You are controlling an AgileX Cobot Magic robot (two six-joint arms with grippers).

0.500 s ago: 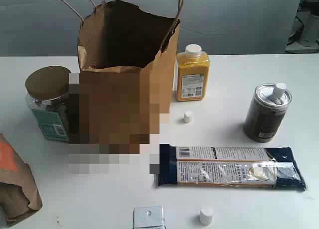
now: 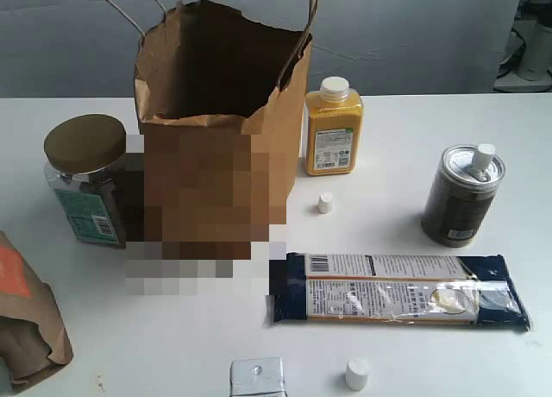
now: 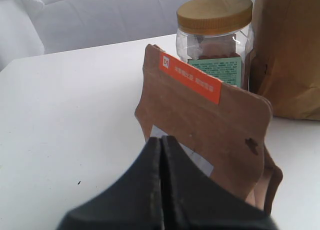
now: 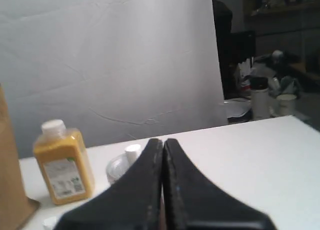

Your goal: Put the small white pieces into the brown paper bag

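Observation:
The tall brown paper bag (image 2: 280, 125) stands open at the back, left of centre, and its side (image 3: 290, 55) shows in the left wrist view. One small white piece (image 2: 325, 203) lies on the table near the bag's right corner. Another white piece (image 2: 357, 373) sits near the front edge. A third white piece (image 2: 483, 157) (image 4: 132, 151) rests on top of the dark can (image 2: 460, 198). My left gripper (image 3: 161, 138) is shut and empty, close to the small orange-patched bag. My right gripper (image 4: 163, 141) is shut and empty, above the table. Neither gripper shows in the exterior view.
A yellow bottle (image 2: 333, 129) (image 4: 62, 165) stands right of the tall bag. A brown-lidded jar (image 2: 84, 177) (image 3: 215, 40) stands to its left. The small bag with an orange patch (image 2: 26, 315) (image 3: 210, 125) lies front left. A long pasta packet (image 2: 397, 291) lies front right, a silver box (image 2: 257, 378) at the edge.

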